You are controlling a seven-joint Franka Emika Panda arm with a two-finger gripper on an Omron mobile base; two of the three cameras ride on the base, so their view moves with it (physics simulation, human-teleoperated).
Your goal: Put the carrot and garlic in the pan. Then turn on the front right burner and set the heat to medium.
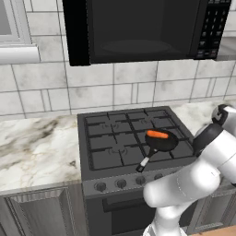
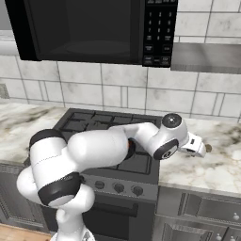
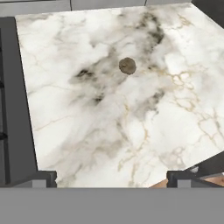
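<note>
Garlic (image 3: 127,65) sits on the table (image 3: 87,122), upper centre of the hand view, well ahead of the spread, empty fingers (image 3: 43,178).

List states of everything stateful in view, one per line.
carrot: lying in the pan.
pan: on the stove's front right burner, handle toward the knobs.
garlic: loose on the marble counter, untouched.
pincer: open, empty, above the counter.
</note>
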